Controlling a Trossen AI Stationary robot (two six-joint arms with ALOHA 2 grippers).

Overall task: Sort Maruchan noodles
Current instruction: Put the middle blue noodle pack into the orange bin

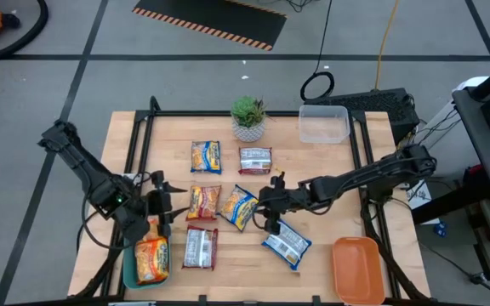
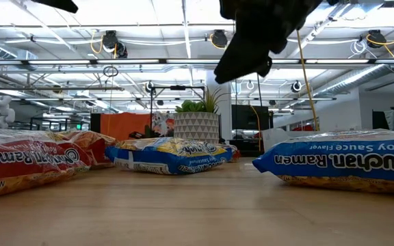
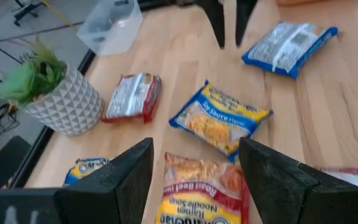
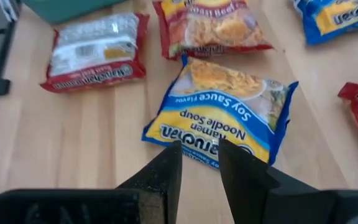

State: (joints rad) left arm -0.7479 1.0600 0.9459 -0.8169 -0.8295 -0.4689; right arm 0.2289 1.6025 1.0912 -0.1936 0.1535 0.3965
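Several Maruchan packets lie flat on the wooden table. A yellow-and-blue soy sauce packet (image 1: 238,206) and a red roast beef packet (image 1: 202,202) lie mid-table. A blue-white packet (image 1: 286,242) and a red-and-white one (image 1: 200,247) lie nearer the front. Two more packets (image 1: 206,156) (image 1: 255,159) lie farther back. An orange packet (image 1: 151,257) lies in the teal tray (image 1: 129,274). My left gripper (image 3: 197,180) is open above the roast beef packet (image 3: 204,186). My right gripper (image 4: 201,163) hangs over the right end of the soy sauce packet (image 4: 229,106), fingers a narrow gap apart and empty; the low view shows it (image 2: 252,48) clear of the table.
A potted plant (image 1: 247,117) and a clear plastic tub (image 1: 324,123) stand at the far edge. An orange tray (image 1: 357,268) sits at the front right corner. Bare wood lies between the soy sauce packet and the blue-white packet.
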